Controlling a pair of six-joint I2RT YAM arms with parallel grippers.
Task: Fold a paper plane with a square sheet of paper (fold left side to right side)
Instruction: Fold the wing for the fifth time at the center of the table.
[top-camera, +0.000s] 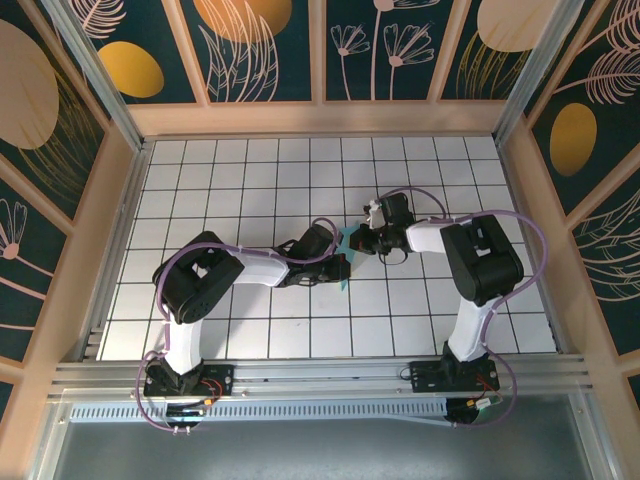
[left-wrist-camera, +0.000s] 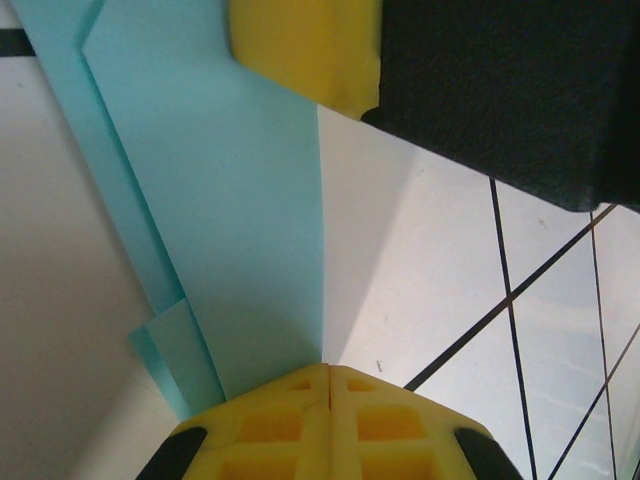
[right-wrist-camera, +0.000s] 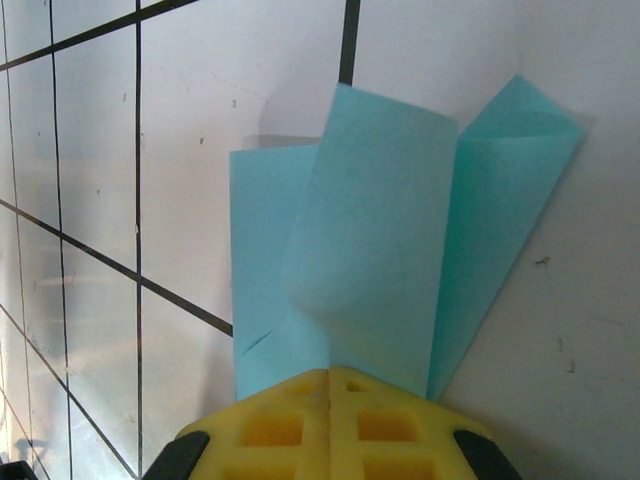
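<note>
The light cyan-blue paper (top-camera: 344, 241) lies partly folded at the middle of the white grid table, mostly hidden under the two grippers. In the left wrist view it is a long layered strip (left-wrist-camera: 230, 230) with creased edges on its left. My left gripper (left-wrist-camera: 328, 372) is shut, its tip on the strip's right edge. The right gripper's yellow finger (left-wrist-camera: 305, 45) rests on the far end of the strip. In the right wrist view the paper (right-wrist-camera: 370, 260) has one flap curling upward and a pointed wing to the right. My right gripper (right-wrist-camera: 329, 375) is shut, its tip against the paper's near end.
Both arms reach inward and meet at the table's middle, left gripper (top-camera: 343, 268) just in front of right gripper (top-camera: 360, 243). A wooden frame (top-camera: 320, 118) and patterned walls enclose the grid table (top-camera: 230, 170). An aluminium rail (top-camera: 320, 372) runs along the near edge.
</note>
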